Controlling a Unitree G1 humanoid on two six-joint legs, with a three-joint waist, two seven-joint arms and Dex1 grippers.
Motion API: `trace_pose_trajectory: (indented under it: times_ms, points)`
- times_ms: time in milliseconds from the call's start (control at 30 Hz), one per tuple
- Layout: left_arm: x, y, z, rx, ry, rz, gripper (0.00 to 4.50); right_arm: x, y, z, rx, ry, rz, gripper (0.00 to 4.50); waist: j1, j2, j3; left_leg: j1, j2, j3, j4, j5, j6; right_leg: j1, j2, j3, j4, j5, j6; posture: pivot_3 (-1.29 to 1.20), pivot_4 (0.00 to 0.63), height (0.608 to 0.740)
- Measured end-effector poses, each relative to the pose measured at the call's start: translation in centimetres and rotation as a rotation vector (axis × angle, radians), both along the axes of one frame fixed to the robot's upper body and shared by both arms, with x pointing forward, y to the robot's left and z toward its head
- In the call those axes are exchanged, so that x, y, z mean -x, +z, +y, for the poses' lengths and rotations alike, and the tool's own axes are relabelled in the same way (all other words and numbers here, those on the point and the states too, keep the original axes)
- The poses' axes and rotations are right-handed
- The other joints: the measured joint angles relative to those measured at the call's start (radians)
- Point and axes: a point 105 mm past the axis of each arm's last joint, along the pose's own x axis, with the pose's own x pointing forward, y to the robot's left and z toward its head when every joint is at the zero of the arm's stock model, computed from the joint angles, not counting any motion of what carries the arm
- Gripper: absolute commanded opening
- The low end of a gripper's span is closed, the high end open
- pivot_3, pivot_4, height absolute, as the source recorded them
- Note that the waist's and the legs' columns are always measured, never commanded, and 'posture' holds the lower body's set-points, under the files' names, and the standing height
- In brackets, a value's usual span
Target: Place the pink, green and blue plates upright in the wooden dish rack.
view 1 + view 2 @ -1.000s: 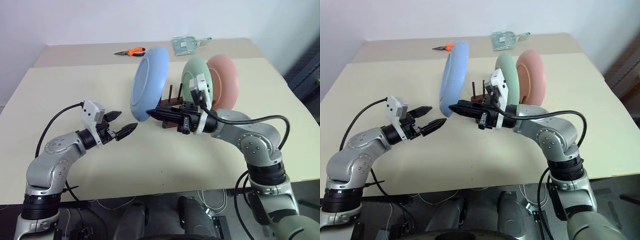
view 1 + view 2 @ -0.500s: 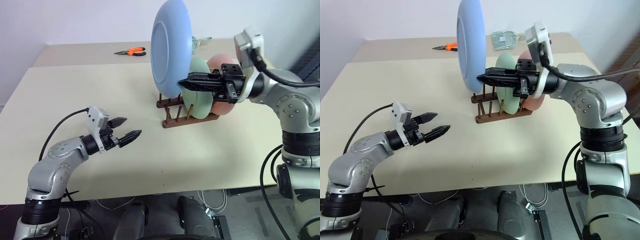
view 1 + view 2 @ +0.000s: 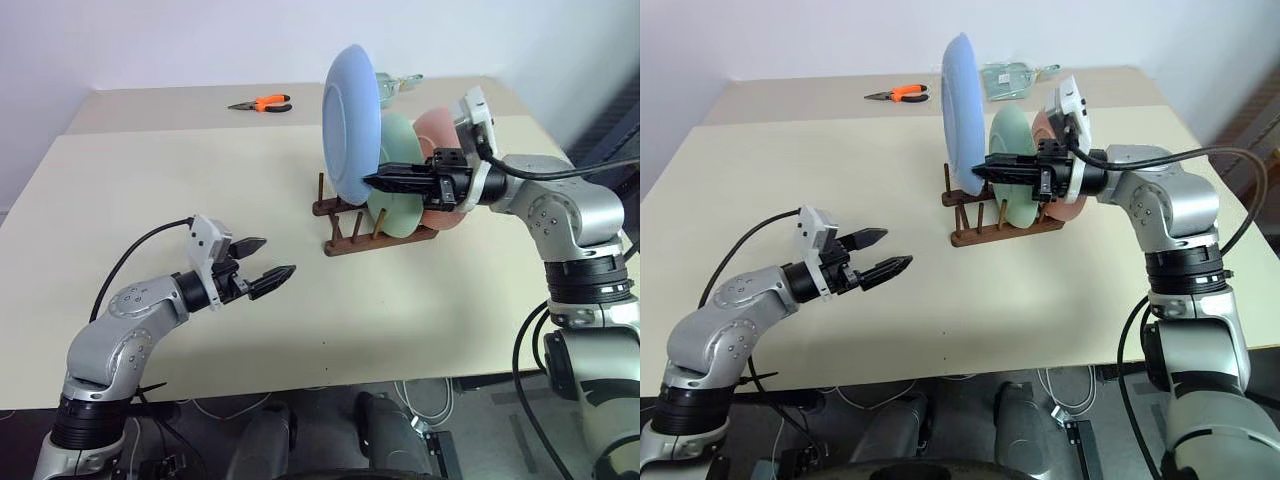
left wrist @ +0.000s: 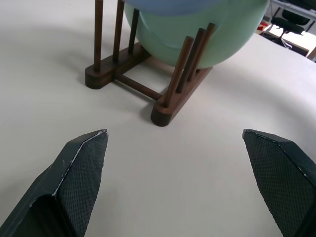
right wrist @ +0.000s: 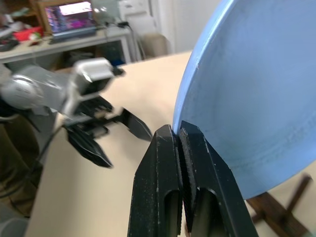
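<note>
The blue plate [image 3: 352, 120] stands upright in the air over the left end of the wooden dish rack [image 3: 375, 228], its lower edge about level with the peg tops. My right gripper [image 3: 372, 182] is shut on that plate's lower rim, as the right wrist view confirms with the right gripper [image 5: 177, 129] pinching the blue plate [image 5: 256, 98]. The green plate [image 3: 402, 185] stands upright in the rack, with the pink plate [image 3: 445, 150] upright behind it. My left gripper [image 3: 268, 262] hovers open and empty over the table, left of and nearer than the rack [image 4: 133, 74].
Orange-handled pliers [image 3: 262, 103] lie at the far side of the table [image 3: 150, 170]. A clear dustpan [image 3: 372, 88] lies behind the plates. The rack's left pegs [image 4: 190, 61] stand free beside the green plate [image 4: 197, 39].
My right gripper swung the blue plate up and to the right, turning it upright, then lowered it over the rack's left end. The left gripper drifted slightly and stayed open.
</note>
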Motion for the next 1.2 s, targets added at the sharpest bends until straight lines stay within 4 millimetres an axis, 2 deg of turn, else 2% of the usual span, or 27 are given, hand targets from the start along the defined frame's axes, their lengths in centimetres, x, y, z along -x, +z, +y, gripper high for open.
trace_pose_trajectory:
  times_ms: [100, 400, 500, 667, 867, 1033, 1100, 1200]
  points:
    - [0.2, 0.0, -0.4, -0.005, -0.015, -0.001, 4.5, -0.1, -1.0, -0.1, 0.017, 0.002, 0.03, 0.03, 0.0, 0.0, 0.0, 0.0, 0.0, 0.0, 0.0, 0.0, 0.0, 0.0, 0.0, 0.0, 0.0, 0.002, -0.003, 0.0, 0.15, 0.74]
    - [0.2, -0.1, -0.5, -0.007, -0.019, 0.001, 4.5, 0.1, -1.5, -0.2, 0.043, 0.006, 0.027, 0.03, 0.001, 0.0, 0.0, 0.0, 0.0, 0.0, 0.0, 0.0, 0.0, 0.0, 0.0, 0.0, 0.0, 0.001, 0.0, 0.0, 0.15, 0.74]
    - [0.2, -0.2, -0.6, -0.009, -0.021, 0.001, 4.5, 0.5, -2.0, -0.1, 0.055, 0.012, 0.028, 0.98, 0.001, 0.0, 0.0, 0.0, 0.0, 0.0, 0.0, 0.0, 0.0, 0.0, 0.0, 0.0, 0.0, 0.001, 0.0, 0.0, 0.15, 0.74]
    - [0.2, -0.3, -0.7, -0.015, -0.022, 0.0, 4.5, 0.4, -1.8, -0.1, 0.101, -0.014, -0.061, 3.34, 0.0, 0.0, 0.0, 0.0, 0.0, 0.0, 0.0, 0.0, 0.0, 0.0, 0.0, 0.0, 0.0, 0.001, 0.003, 0.0, 0.15, 0.74]
    - [0.1, -0.1, -0.7, -0.017, -0.025, -0.012, 4.5, 0.1, -0.5, -0.8, 0.173, -0.093, -0.221, 3.34, 0.003, 0.001, 0.001, 0.0, 0.0, 0.0, 0.0, 0.0, 0.0, 0.0, 0.0, 0.0, 0.0, 0.001, 0.003, 0.0, 0.15, 0.74]
    - [0.1, -0.1, -0.8, -0.016, -0.034, -0.012, 4.5, 3.0, 4.1, -2.4, 0.181, -0.134, -0.4, 3.34, 0.008, 0.0, 0.0, -0.001, 0.0, -0.001, 0.0, 0.0, 0.0, 0.0, 0.0, 0.0, -0.001, 0.001, 0.003, 0.0, 0.15, 0.74]
    - [0.1, -0.2, -0.9, -0.015, -0.038, -0.008, 4.5, 4.3, 4.4, -2.8, 0.179, -0.143, -0.407, 3.34, 0.008, -0.001, 0.0, 0.0, 0.0, -0.001, 0.0, 0.0, 0.0, 0.001, 0.0, 0.0, -0.001, -0.001, 0.001, 0.0, 0.15, 0.74]
    - [-0.1, -0.3, -1.2, -0.013, -0.051, -0.004, 4.5, 5.7, 3.4, -3.7, 0.172, -0.187, -0.342, 3.34, 0.017, -0.001, 0.0, 0.0, 0.0, 0.0, 0.001, 0.0, 0.0, 0.002, 0.0, 0.0, -0.001, -0.001, 0.001, 0.0, 0.15, 0.74]
